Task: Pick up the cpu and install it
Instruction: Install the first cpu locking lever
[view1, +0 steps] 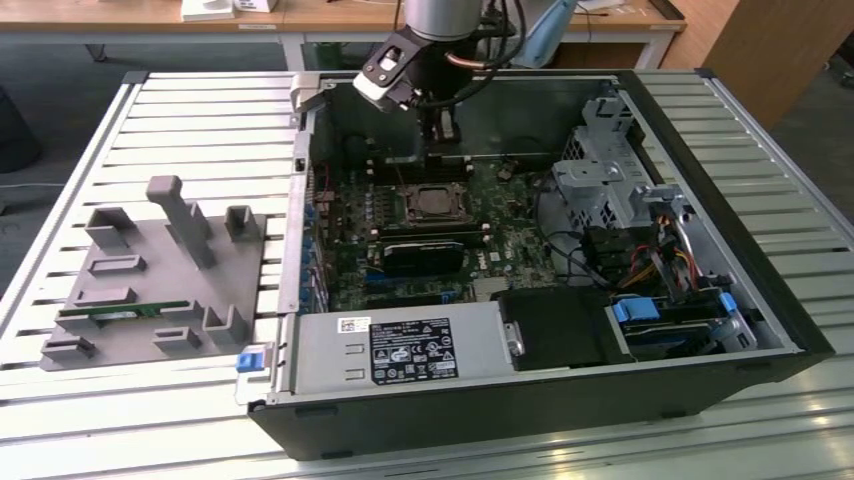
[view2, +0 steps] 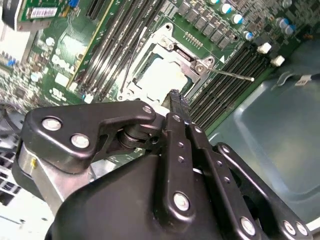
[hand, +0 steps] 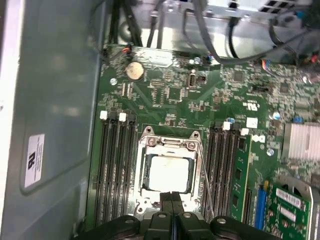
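**Inside the open computer case: the cpu is sitting in its socket, below closed, empty fingers**

Over the motherboard (view1: 441, 230), the gripper (view1: 441, 128) is hanging near the far wall of the computer case (view1: 747, 330). Its fingers (hand: 172, 210) are pressing together with no gap between them and are gripping nothing; in the second wrist view the black fingertips (view2: 176, 102) are meeting in one narrow point.

The cpu (hand: 167, 172) is lying flat inside the metal socket frame (hand: 169, 145), its pale shiny top facing up, and the gripper is hovering apart from it, tips just beside one edge of the frame. In the exterior view the cpu (view1: 430, 203) is showing below the gripper.

Rows of memory slots (hand: 116, 165) are flanking the socket on both sides. A thin socket lever (hand: 204, 175) is running along one edge of the frame. The grey case wall (hand: 55, 100) is standing close beyond one bank of slots, while black cables (hand: 220, 45) are looping over the far board edge.
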